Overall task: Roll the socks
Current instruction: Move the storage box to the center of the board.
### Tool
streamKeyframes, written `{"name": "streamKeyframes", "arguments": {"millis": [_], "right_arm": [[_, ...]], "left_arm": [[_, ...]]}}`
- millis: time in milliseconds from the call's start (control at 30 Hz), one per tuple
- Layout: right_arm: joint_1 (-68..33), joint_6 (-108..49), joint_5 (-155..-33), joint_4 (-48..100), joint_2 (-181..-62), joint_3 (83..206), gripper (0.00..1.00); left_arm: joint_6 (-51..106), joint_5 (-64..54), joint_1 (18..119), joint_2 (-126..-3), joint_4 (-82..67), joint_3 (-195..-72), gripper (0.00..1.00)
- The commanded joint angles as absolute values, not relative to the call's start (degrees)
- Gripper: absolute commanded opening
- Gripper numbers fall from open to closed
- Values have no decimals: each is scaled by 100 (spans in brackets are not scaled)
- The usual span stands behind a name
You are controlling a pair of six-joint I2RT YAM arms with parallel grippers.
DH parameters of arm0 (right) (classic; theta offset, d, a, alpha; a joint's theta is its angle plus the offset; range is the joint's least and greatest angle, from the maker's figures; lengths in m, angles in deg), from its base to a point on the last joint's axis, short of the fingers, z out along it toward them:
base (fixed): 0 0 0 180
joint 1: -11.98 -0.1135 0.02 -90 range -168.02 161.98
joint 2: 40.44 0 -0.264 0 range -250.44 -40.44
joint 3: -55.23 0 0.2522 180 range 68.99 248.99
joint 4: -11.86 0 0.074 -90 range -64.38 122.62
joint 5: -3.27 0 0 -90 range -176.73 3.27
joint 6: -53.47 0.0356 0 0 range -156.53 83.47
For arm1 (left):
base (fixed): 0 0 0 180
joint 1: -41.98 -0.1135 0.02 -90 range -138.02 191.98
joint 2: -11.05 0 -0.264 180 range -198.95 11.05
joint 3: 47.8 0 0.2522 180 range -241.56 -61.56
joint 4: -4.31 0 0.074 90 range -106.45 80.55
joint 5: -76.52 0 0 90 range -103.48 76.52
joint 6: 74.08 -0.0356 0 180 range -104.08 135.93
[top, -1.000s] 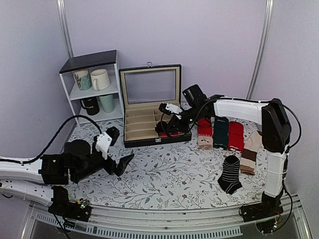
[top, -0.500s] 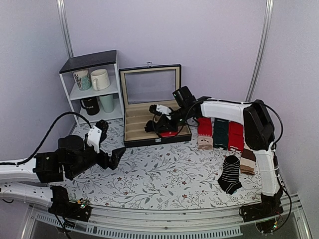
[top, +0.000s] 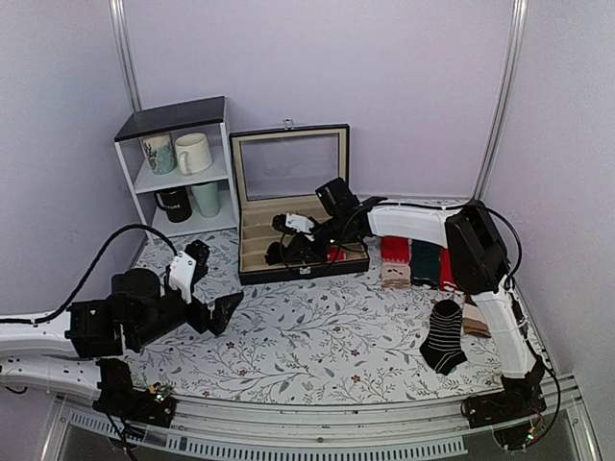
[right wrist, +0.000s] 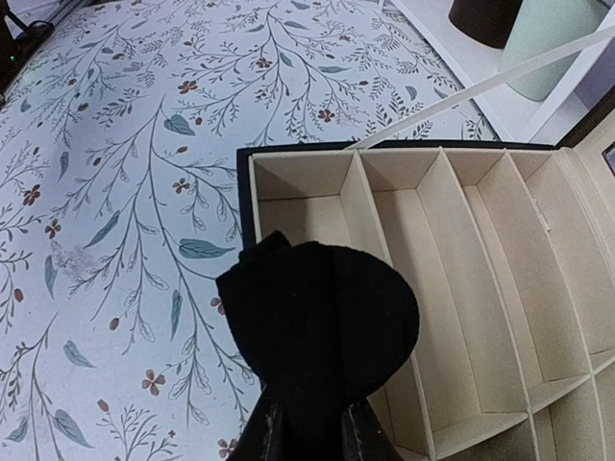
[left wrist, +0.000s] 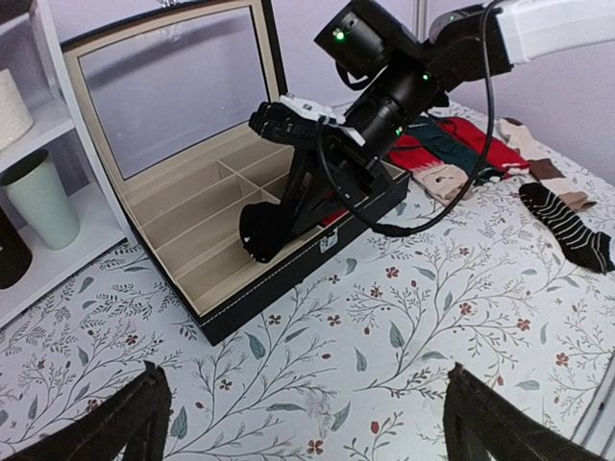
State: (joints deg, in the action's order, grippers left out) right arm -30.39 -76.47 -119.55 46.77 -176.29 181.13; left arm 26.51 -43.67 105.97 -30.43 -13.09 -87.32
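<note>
The right claw is almost shut. Its two fingers pinch a rolled-up black fabric sock and hold it tight. The sock is a round, dark bundle that hangs from the claw over the flat black box with cream pockets inside. It is over the left end of the box, above the pockets next to the front wall. I cannot tell if the sock touches the bottom of a pocket. The box's see-through lid in a black frame stands open at the back.

The left claw is open as wide as can be and has nothing in it. It is well up over the desk with the leaf and flower cloth, to the left of the box and apart from it.

On the right side of the desk lies a row of flat socks — red, dark green and tan ones, side by side. Nearer the front lies a black sock with thin white stripes. A small white shelf with a black top stands left of the box, with mugs on it.
</note>
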Motion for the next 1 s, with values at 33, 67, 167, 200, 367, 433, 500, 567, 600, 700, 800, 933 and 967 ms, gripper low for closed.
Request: {"name": "streamKeyframes", "arguments": {"millis": [33, 67, 167, 200, 367, 433, 500, 567, 600, 700, 800, 933, 967], "right_arm": [[-3125, -7774, -11894, 4717, -18219, 18672, 9], [-3141, -7801, -11861, 4749, -18284, 18763, 9], [-3164, -7873, -11759, 4678, -18417, 18885, 9], [-3162, -7879, -11736, 4625, -18429, 18881, 9], [-3162, -7957, -11702, 4561, -18543, 18965, 9], [-3164, -7997, -11678, 4574, -18614, 19013, 9], [-3174, -8019, -11675, 4579, -18677, 19054, 10], [-3190, -8036, -11683, 4647, -18775, 19152, 10], [-3216, -8050, -11658, 4687, -18835, 19216, 10], [-3278, -8056, -11492, 4852, -19030, 19420, 10], [-3346, -8061, -11354, 4938, -19143, 19489, 10], [-3398, -8106, -11350, 5129, -19149, 19511, 10], [-3400, -8119, -11377, 5175, -19144, 19512, 10]], "left_arm": [[2617, -4158, 10501, -2929, -1047, -8517, 99], [2613, -4148, 10501, -2915, -1024, -8490, 99], [2571, -4101, 10506, -2855, -975, -8430, 100], [2541, -4092, 10504, -2832, -956, -8414, 99], [2441, -4095, 10501, -2733, -945, -8339, 99], [2416, -4098, 10508, -2707, -918, -8315, 100], [2374, -4069, 10505, -2701, -867, -8297, 100], [2331, -4026, 10508, -2722, -794, -8279, 100], [2312, -4007, 10506, -2745, -762, -8267, 100], [2233, -3985, 10506, -2835, -696, -8287, 99], [2157, -3973, 10508, -2905, -667, -8309, 100], [2104, -3966, 10492, -2938, -614, -8310, 99], [2098, -3967, 10498, -2938, -612, -8311, 100]]}}
